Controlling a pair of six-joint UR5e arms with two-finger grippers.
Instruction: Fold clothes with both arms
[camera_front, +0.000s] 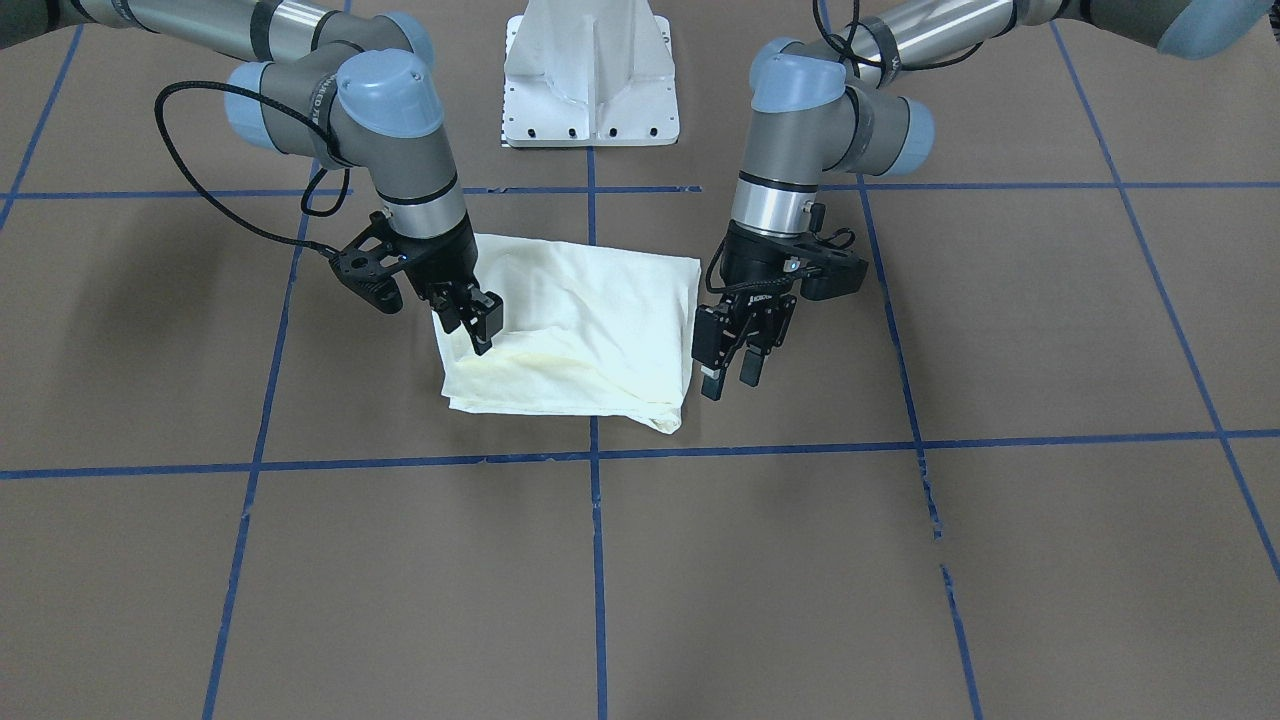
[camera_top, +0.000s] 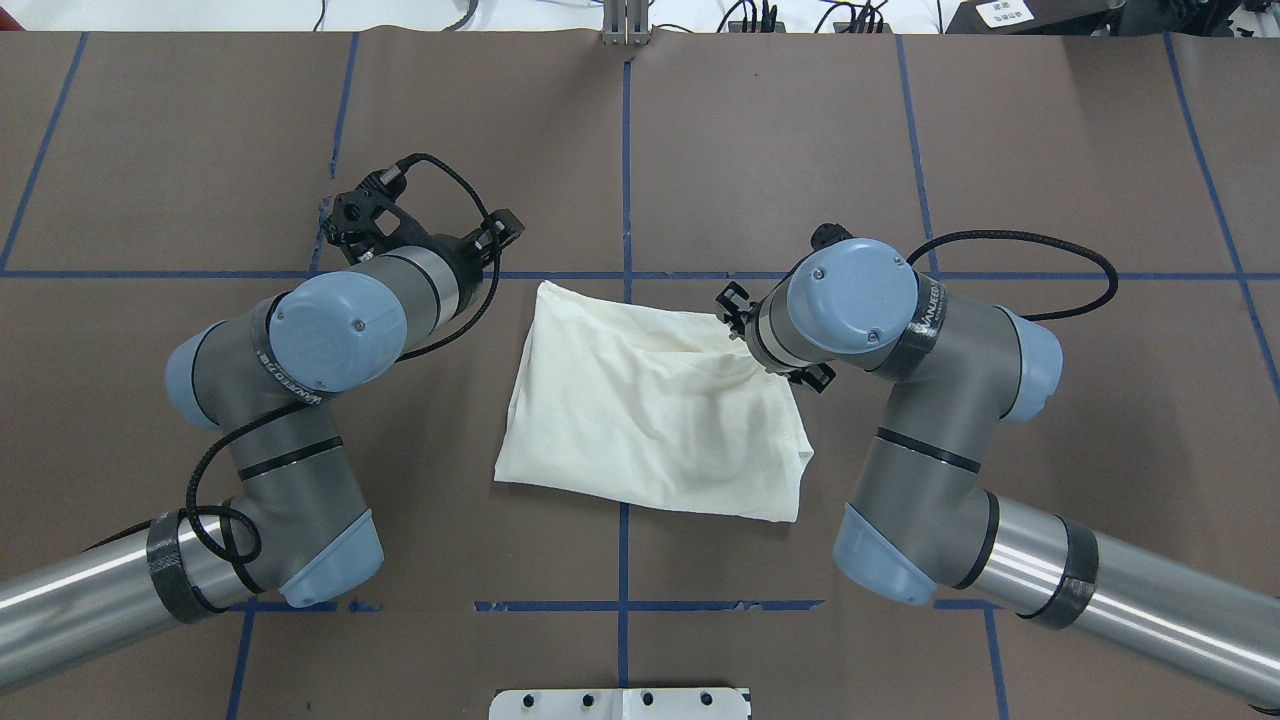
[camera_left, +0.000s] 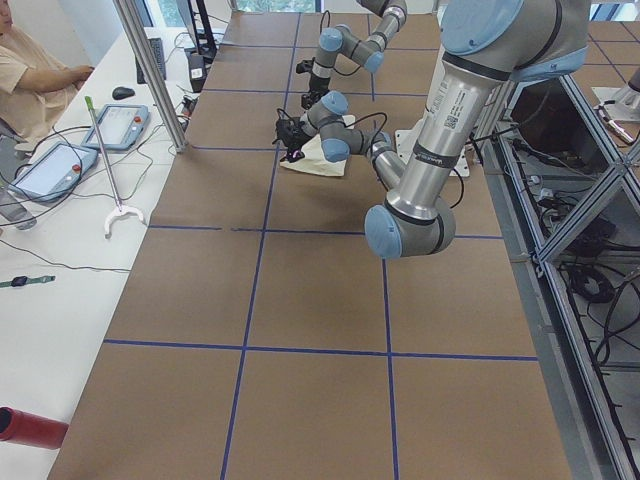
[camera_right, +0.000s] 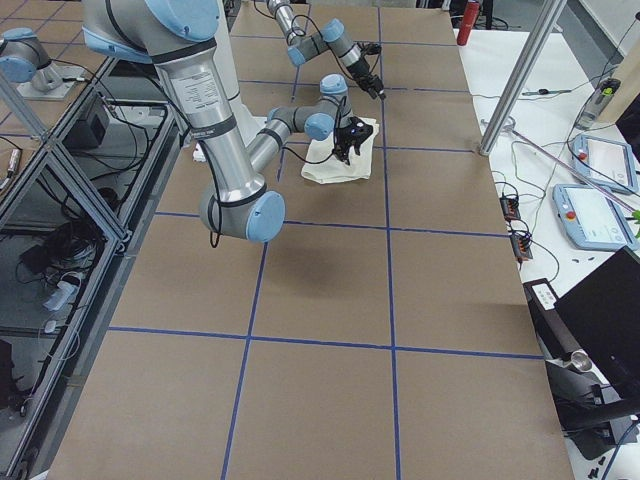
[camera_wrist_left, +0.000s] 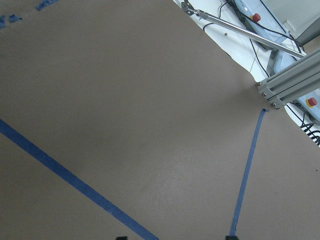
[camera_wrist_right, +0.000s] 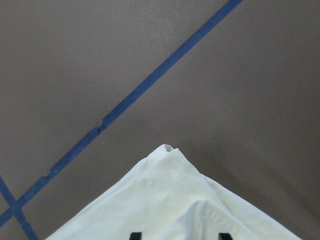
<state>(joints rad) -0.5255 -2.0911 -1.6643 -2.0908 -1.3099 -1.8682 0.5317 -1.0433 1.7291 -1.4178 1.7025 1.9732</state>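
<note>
The clothes (camera_front: 575, 325) are one cream-white shirt folded into a rough rectangle, plain side up, in the middle of the table (camera_top: 640, 400). No print shows. My right gripper (camera_front: 470, 318) hangs open over the shirt's edge on the robot's right. In the right wrist view its fingertips (camera_wrist_right: 134, 235) stand apart above a shirt corner (camera_wrist_right: 167, 150), with no cloth pinched between them. My left gripper (camera_front: 731, 378) is open just off the shirt's opposite edge, above bare table. The left wrist view holds brown table (camera_wrist_left: 150, 125), tape, metal framing and pendants, but no shirt.
Blue tape lines (camera_front: 595, 455) divide the brown table. The white pedestal base (camera_front: 590, 80) stands behind the shirt. A person (camera_left: 30, 75) sits at a side bench with pendants (camera_left: 125, 125). Metal posts (camera_right: 530, 70) rise at the table's far edge.
</note>
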